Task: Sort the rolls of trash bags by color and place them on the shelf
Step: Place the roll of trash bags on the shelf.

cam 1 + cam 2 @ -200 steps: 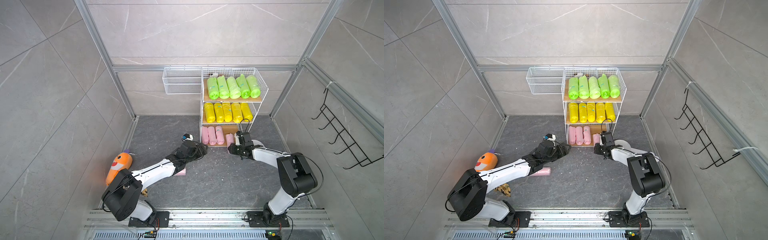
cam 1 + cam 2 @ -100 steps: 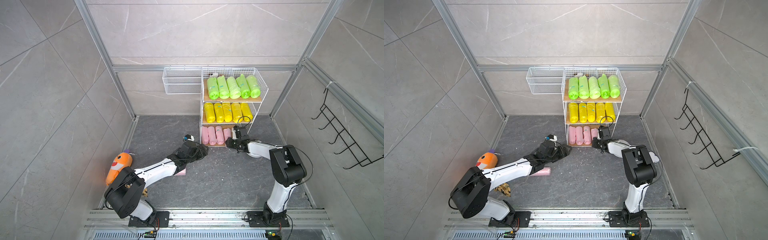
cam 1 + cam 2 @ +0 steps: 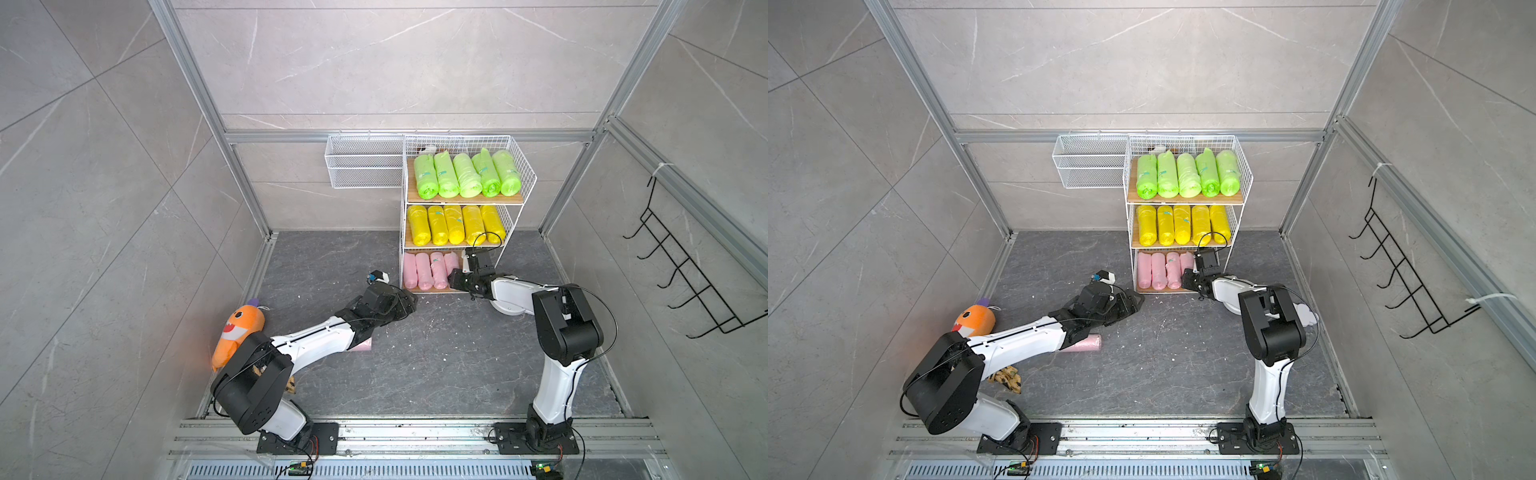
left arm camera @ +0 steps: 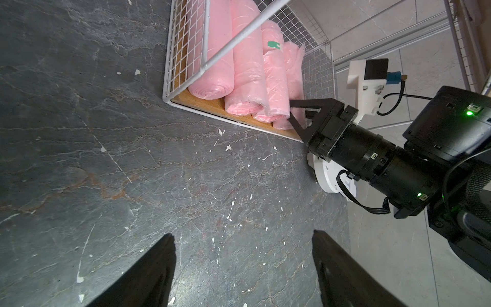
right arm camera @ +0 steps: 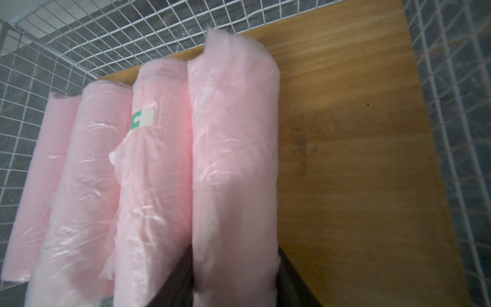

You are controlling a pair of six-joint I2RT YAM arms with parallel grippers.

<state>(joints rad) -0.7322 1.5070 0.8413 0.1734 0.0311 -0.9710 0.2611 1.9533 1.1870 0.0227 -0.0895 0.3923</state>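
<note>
Risk at right gripper, clamped on near end of fourth pink roll on bottom board of shelf: likely drags soft roll off board edge if pulled back before parting fully. Beyond, fifth pink roll on floor under left arm; left gripper spread, empty.

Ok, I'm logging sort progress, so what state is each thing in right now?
green rolls, five lying on shelf's top tier.
yellow rolls, five lying on middle tier.
shelved pink rolls, four lying on bottom tier.
loose pink roll, lying on floor under left arm.
left gripper, open, empty.
right gripper, jaws flank rightmost shelved roll; grip unclear.
</note>
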